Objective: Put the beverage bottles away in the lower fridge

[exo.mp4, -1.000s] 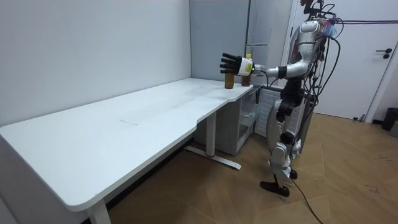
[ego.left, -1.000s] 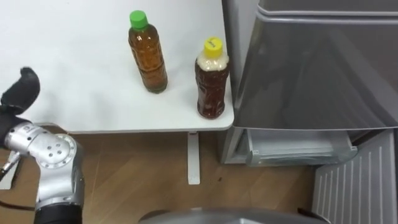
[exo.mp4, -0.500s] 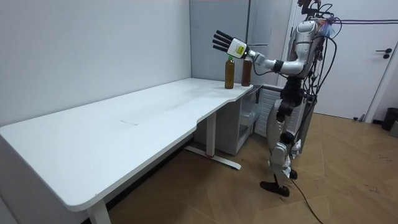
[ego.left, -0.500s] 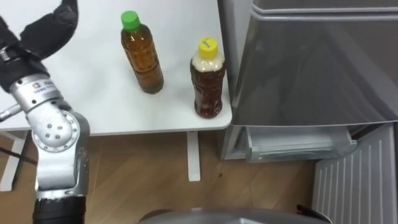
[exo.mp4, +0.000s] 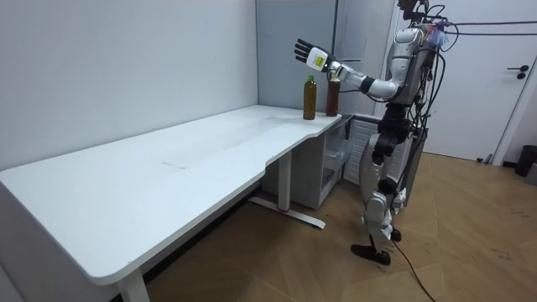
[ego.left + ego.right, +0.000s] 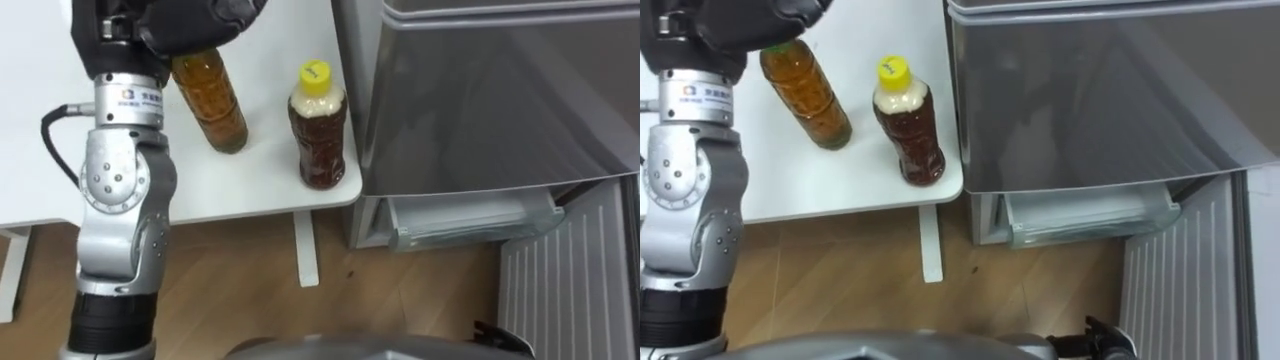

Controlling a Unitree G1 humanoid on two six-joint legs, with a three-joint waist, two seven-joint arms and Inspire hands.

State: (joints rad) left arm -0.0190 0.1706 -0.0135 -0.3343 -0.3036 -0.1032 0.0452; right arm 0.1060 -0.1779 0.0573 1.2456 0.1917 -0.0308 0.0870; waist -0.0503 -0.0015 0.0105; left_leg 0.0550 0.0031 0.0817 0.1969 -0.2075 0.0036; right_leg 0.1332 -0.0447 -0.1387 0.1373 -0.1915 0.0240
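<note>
While both drinks stand upright on the white table (image 6: 268,172), nothing has gone into the fridge (image 6: 480,100) yet, and the step in hand looks like the first reach. The green-capped bottle (image 6: 212,105) stands to the left and a little farther back. The yellow-capped bottle (image 6: 318,135) stands near the table's right corner, just beside the fridge, and the two are apart from each other. The left hand (image 5: 306,52) hangs in the air above the green-capped bottle with its fingers straight and spread wide, holding nothing. From the head camera it covers that bottle's cap, but the room view shows clear space between palm and cap. To do the grasp well, the hand should probably come down on the bottle's left side instead of onto the cap. There the fingers can wrap the body around its middle, below the narrowing shoulder. A push from above or from the left could tip this tall, narrow bottle into its neighbour or slide it toward the table edge, so I would close thumb and fingers together before lifting. Below the grey upper door, the lower compartment (image 6: 470,218) shows a pale shelf front, low and to the right. The carry will therefore need a lift clear of the yellow cap, then a lowering toward that opening.
</note>
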